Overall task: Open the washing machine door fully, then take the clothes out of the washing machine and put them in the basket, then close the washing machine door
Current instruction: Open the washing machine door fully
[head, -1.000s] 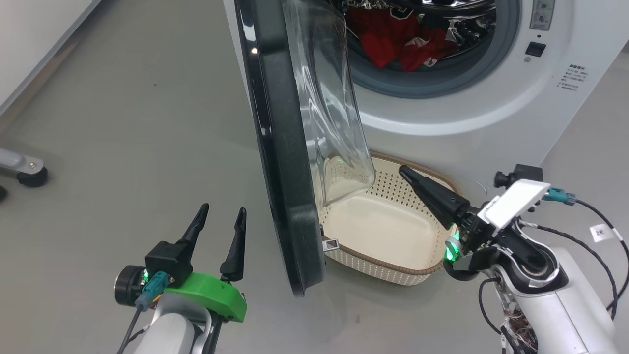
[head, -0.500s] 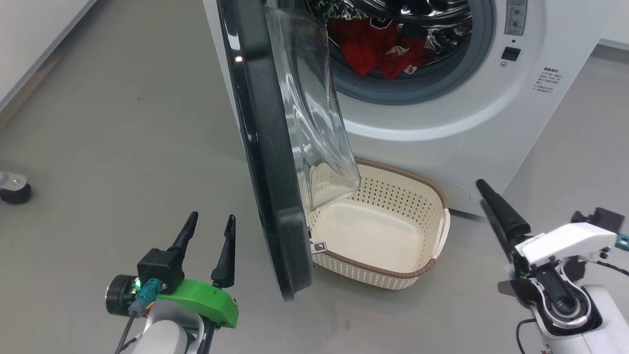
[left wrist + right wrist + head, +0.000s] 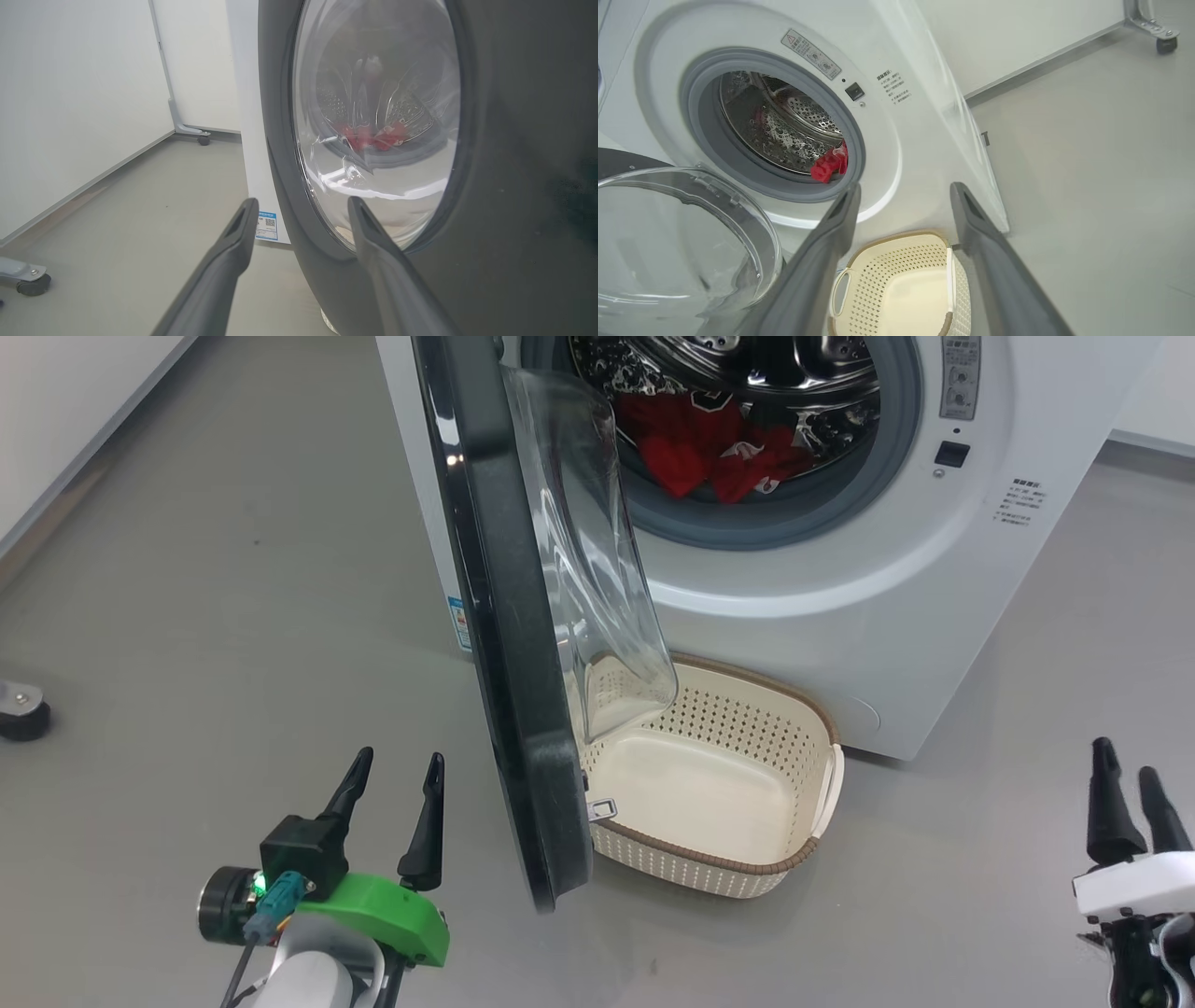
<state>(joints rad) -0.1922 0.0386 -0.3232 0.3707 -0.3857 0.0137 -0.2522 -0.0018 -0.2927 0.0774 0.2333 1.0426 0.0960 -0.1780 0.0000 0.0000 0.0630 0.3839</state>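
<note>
L fingers (image 3: 427, 821) spread wide, empty, beside washing machine door (image 3: 495, 569), no contact; R fingers (image 3: 1108, 803) apart, empty

The washing machine door (image 3: 509, 644), glossy black with a bulging clear glass bowl, stands swung out nearly edge-on, and the bowl overhangs the basket's left end. The white washing machine (image 3: 840, 616) shows its grey gasket (image 3: 840, 495) and steel drum (image 3: 766, 364). Red clothes (image 3: 691, 448) with white trim lie low in the drum. The cream perforated basket (image 3: 719, 877), brown-rimmed, sits on the floor (image 3: 233, 616) just before the machine.
</note>
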